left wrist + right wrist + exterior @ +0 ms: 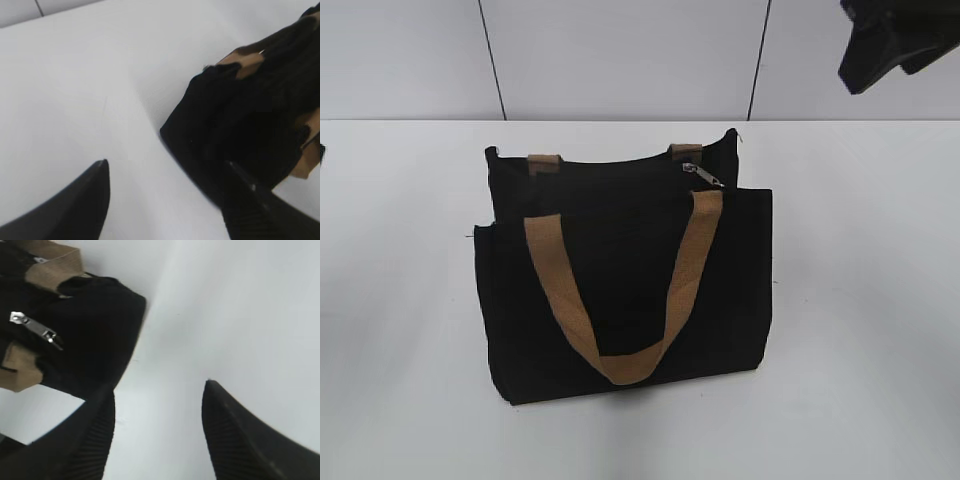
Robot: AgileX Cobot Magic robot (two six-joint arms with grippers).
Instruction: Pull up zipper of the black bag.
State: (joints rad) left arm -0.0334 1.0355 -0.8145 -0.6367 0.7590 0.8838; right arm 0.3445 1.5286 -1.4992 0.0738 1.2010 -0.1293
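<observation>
Fingers of both arms, left [165, 200] and right [157, 427], spread and empty beside the black bag [620, 270], zipper [703, 176] untouched.

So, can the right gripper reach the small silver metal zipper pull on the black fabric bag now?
Probably yes: the right gripper is open and empty, and nothing covers the zipper pull.
</observation>
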